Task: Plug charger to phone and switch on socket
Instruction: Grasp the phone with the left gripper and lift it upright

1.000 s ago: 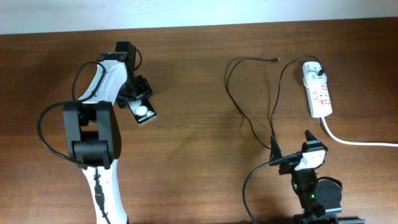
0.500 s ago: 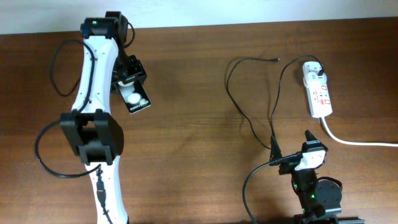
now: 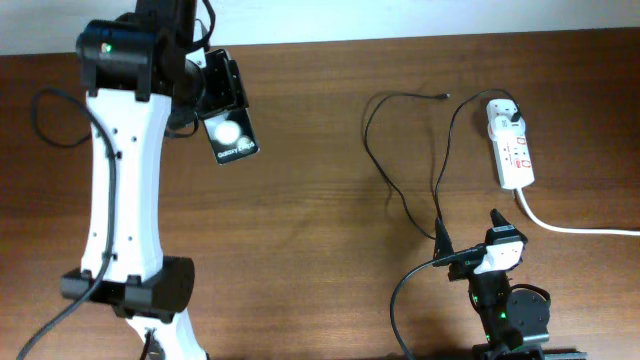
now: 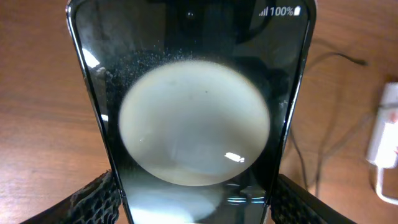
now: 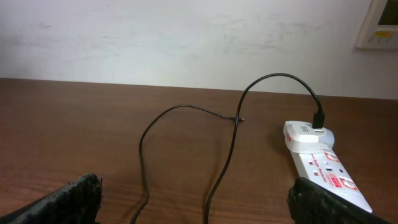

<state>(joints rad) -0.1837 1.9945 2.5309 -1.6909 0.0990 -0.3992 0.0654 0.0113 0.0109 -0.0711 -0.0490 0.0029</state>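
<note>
My left gripper is shut on the phone, a black glossy smartphone held up above the table's back left. The phone fills the left wrist view, its screen reflecting a round light, with my fingers on both of its edges. The charger, a thin black cable, loops across the right half of the table. Its connector tip lies free at the back. Its white plug head sits in the socket, a white power strip. My right gripper is open and empty at the front right, facing the cable and the socket.
The socket's thick white cord runs off the right edge. A pale wall stands behind the table. My left arm rises tall over the left side of the brown wooden table.
My left arm has lifted the phone off the table and carried it up and toward the back. The right arm, the cable and the socket have not moved.
</note>
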